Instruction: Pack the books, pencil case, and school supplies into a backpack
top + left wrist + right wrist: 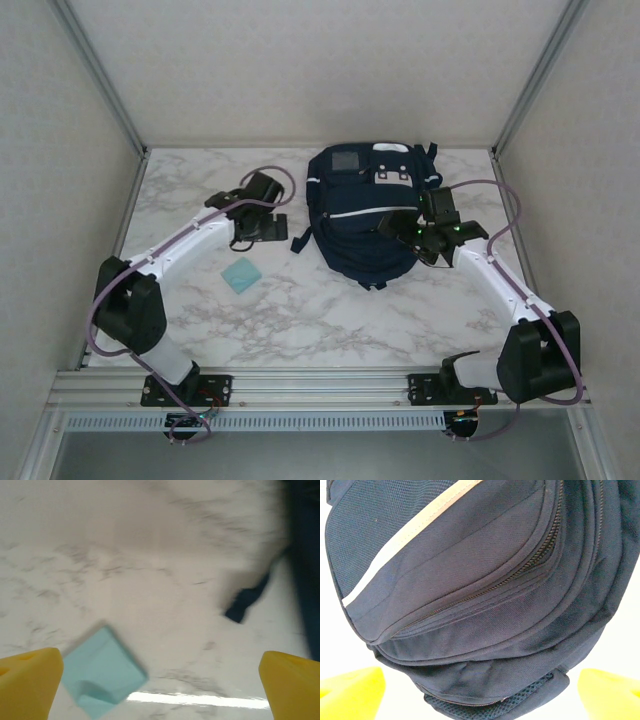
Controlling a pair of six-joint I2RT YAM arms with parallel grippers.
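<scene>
Your left arm (190,245) reaches from its base up and inward. Its wrist hangs over the tabletop (330,320) just left of the backpack (360,210). The left fingers (30,680) stand wide apart with only marble and the light-blue pad showing between them. The light-blue pad (102,672) lies flat just inside the left-hand one; from the wrist view you cannot tell whether it touches.

Your right arm (495,275) bends in from the right. The right fingers (350,690) are also spread wide and hold nothing. They point at the rounded end of the backpack.

Walls (60,180) close in the left, right and back edges. The backpack lies near the back edge, right of centre. A strap (300,240) trails out on its left, toward your left wrist. From above, the pad sits on open marble nearer you, apart from the backpack. The tabletop between the two bases gives you free room.

The backpack lies flat, its white stripe (400,540) up. The zip (520,570) facing your right wrist looks shut, so you cannot tell what is inside.
</scene>
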